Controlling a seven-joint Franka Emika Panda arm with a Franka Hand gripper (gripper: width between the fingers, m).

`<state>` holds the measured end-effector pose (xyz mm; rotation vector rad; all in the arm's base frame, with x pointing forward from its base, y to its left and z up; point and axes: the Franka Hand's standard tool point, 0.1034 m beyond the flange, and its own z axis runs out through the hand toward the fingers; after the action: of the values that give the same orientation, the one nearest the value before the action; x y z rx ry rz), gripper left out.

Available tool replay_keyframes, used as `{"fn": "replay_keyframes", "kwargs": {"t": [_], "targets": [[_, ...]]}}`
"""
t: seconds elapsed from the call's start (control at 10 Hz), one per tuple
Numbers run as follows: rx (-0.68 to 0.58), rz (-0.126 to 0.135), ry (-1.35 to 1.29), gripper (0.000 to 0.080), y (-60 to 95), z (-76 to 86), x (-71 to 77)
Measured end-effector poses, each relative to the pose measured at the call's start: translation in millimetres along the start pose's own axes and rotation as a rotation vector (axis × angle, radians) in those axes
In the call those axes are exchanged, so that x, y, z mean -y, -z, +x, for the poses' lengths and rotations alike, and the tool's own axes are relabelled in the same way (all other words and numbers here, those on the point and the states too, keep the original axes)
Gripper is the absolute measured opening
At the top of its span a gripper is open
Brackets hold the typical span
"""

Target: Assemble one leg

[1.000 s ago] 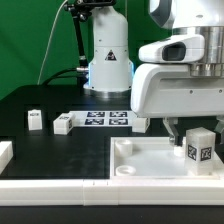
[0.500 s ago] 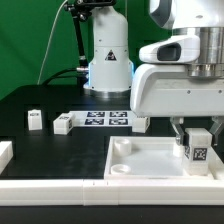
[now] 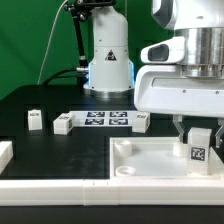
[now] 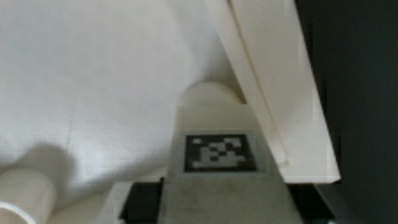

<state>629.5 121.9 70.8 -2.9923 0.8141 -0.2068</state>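
Note:
My gripper is shut on a leg, a small white post with a black-and-white tag facing the camera. It holds the leg upright over the right part of the large white tray-like square piece, at or just above its floor. In the wrist view the leg sits between my dark fingers, close to the tray's raised rim. A round peg or hole boss shows at the edge of that view.
Three more small white legs lie on the black table around the marker board. A white part sits at the exterior view's left edge. A white bar runs along the front.
The gripper has turned the held leg a little, so its tagged face now looks straight at the exterior camera. The wrist has shifted slightly to the exterior view's right.

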Motion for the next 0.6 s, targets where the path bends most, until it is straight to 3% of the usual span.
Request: {"fn": "replay_keyframes", "kwargs": {"t": [0.6], "targets": [[0.013, 0.011, -0.584, 0.0291, 0.7, -0.3, 1.1]]}}
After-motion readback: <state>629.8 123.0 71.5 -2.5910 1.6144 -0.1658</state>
